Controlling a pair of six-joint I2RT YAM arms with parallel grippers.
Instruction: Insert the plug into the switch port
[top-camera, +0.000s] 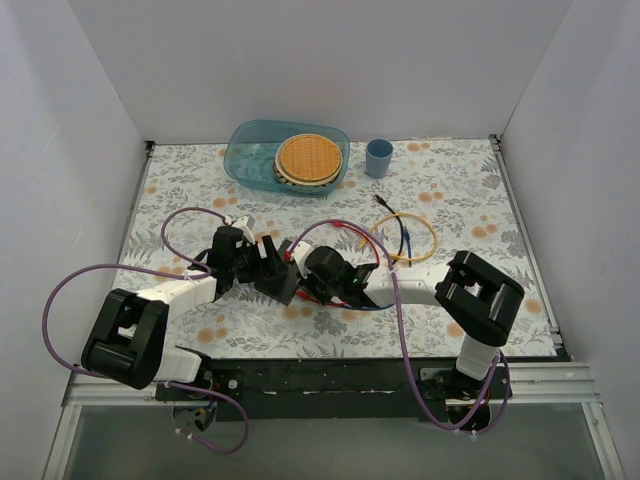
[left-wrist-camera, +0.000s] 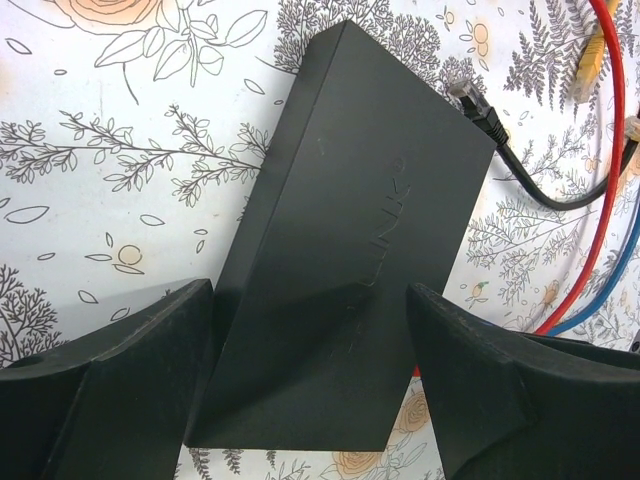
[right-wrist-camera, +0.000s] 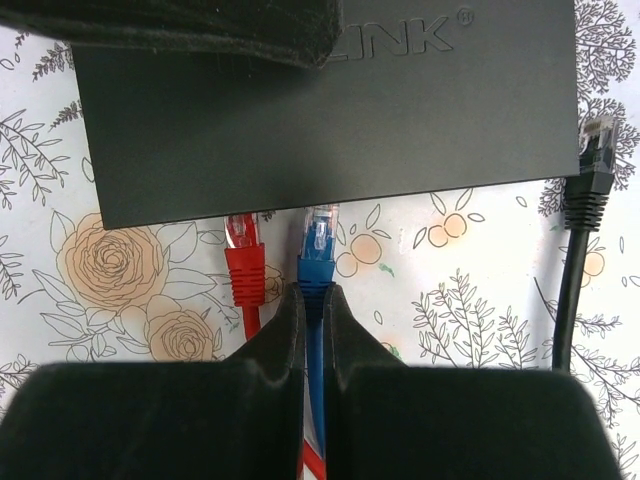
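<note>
1. Pinching the blue cable (right-wrist-camera: 314, 390) just behind its boot, the right gripper (right-wrist-camera: 312, 297) holds the blue plug (right-wrist-camera: 318, 235) with its jaws almost together. The plug's clear tip sits at the near long edge of the switch (right-wrist-camera: 330, 110). The sockets are hidden, so it cannot be told whether the plug has entered a port.
2. Spread wide, the left gripper (left-wrist-camera: 310, 300) has its fingers (left-wrist-camera: 130, 380) against either side of the switch, apparently bracing it flat on the floral tablecloth (left-wrist-camera: 110, 150).
3. Lying just beside the blue plug at the same edge of the switch is the red plug (right-wrist-camera: 243, 262). The black plug (right-wrist-camera: 590, 165) rests off the switch's corner, apart from it.
4. Raised lettering on the switch's lid reads "INK", followed by a registered-trademark sign. The letters before it are hidden under the left gripper.
5. Handling, as a judgement: the switch looks light, rigid and smooth, and is likely to slide unless clamped across its width. The plug is small hard plastic with a fragile latch on a springy cable, so a hold close behind the boot suits it best.
</note>
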